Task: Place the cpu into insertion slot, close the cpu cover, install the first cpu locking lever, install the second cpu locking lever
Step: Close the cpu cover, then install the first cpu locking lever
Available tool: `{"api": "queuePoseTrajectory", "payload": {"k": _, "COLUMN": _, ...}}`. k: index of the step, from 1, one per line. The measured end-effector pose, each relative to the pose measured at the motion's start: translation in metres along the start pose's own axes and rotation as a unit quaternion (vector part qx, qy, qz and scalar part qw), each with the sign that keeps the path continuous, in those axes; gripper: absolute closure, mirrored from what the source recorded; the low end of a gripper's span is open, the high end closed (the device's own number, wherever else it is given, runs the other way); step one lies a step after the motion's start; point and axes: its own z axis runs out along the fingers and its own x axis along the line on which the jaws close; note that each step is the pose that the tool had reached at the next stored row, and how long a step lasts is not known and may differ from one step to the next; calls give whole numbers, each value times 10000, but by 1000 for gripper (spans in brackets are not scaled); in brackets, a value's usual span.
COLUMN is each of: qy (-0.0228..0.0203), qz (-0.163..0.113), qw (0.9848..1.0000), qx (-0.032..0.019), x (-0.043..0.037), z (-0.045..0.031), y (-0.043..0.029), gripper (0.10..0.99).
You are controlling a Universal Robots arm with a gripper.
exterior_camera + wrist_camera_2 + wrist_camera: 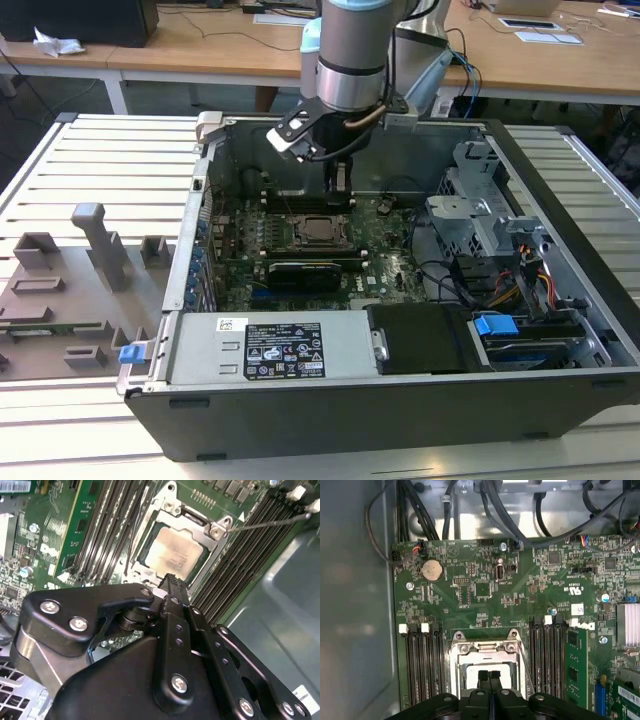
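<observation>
Matte black hand (489,675) pinched together, silvery sq cpu (175,555), metal cpu cover (485,649) flat round it

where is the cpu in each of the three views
exterior view: the cpu lies in the socket in the middle of the green motherboard.
second wrist view: the cpu sits inside the cpu cover, just beyond the pincer.
first wrist view: the cpu shows pale through the cover's window, partly behind the pincer.
shared landmark: the silvery cpu cover, flanked by dark memory slots on both sides.
</observation>
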Motion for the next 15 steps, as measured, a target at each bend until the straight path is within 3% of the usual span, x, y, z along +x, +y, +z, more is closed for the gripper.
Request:
{"api": "queuePoseTrajectory", "payload": {"k": 8, "qy": 0, "qz": 0, "qw": 10000, "qx": 0, "x": -7, "z": 86, "y": -165, "gripper": 980}}
{"api": "queuePoseTrajectory", "payload": {"k": 15, "qy": 0, "qz": 0, "qw": 10000, "qx": 0, "x": -7, "z": 90, "y": -174, "gripper": 980}}
